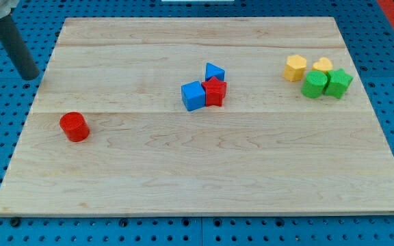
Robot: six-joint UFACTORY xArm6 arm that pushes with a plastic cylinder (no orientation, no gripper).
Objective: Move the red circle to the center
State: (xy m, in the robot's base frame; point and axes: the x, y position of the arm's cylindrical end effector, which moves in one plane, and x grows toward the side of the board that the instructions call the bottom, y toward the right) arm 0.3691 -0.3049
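The red circle (74, 126), a short red cylinder, lies on the wooden board (204, 171) at the view's left, a little below mid-height. My tip (29, 76) is at the end of the dark rod at the view's top left, just off the board's left edge. It is up and to the left of the red circle, well apart from it and touching no block.
Near the middle stand a blue cube (193, 96), a red star (214, 91) and a blue triangle (215, 71), touching. At the top right cluster a yellow hexagon (295, 67), a yellow heart (322, 65), a green circle (314, 84) and a green star (338, 83).
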